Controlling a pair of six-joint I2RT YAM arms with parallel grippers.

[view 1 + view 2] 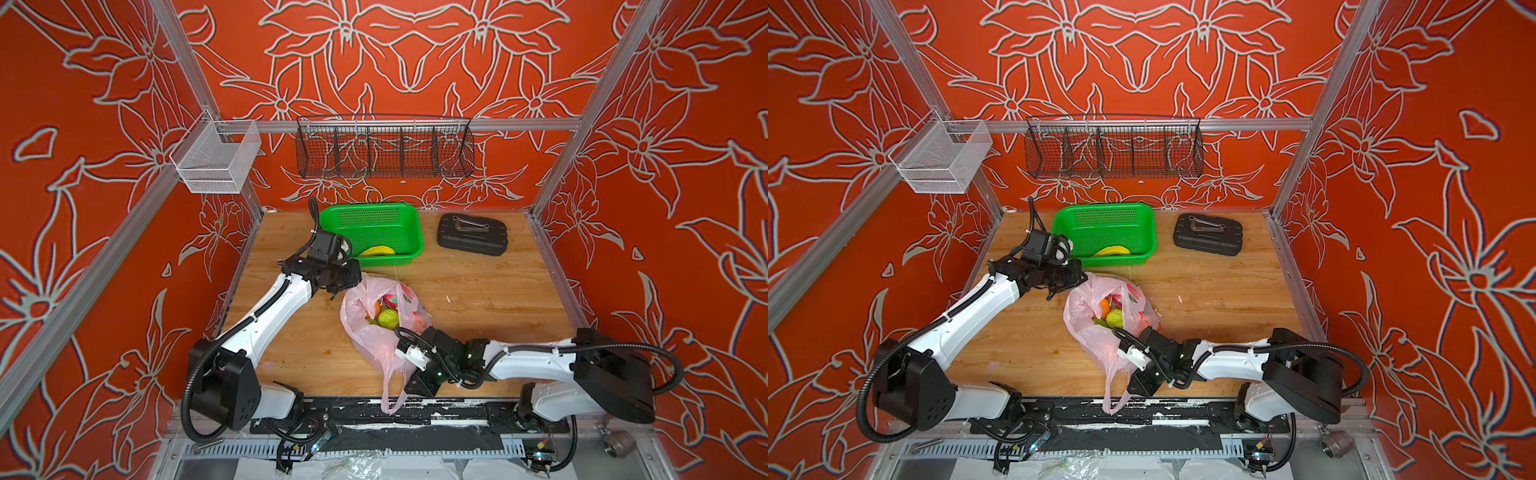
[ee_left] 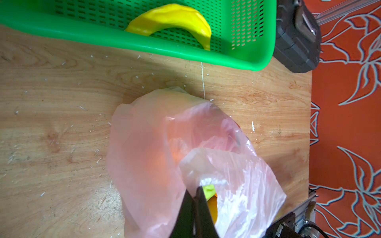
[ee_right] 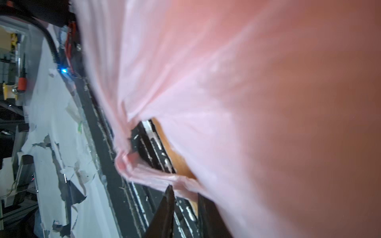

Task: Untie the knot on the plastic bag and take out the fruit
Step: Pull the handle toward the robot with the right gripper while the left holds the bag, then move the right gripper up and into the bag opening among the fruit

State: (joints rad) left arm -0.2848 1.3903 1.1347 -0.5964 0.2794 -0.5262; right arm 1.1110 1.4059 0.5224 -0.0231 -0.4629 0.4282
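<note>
Containers: green basket (image 1: 390,259) holds one banana (image 1: 377,250); plastic bag (image 1: 370,340), mouth open, just in front of basket, holds green apple (image 1: 388,318), orange (image 1: 377,308). Wooden table (image 1: 478,299); black case (image 1: 472,241) beside basket; red floral walls (image 1: 415,62). Left gripper (image 2: 195,188) clenched on bag rim. Right gripper (image 3: 183,189) jaws narrowly parted at bag handle; grasp undeterminable.

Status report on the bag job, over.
Left claw shut on plastic bag rim. Right claw slightly open at handle loop. Bag mouth open, fruit inside, banana in green basket. Nothing in the way.
</note>
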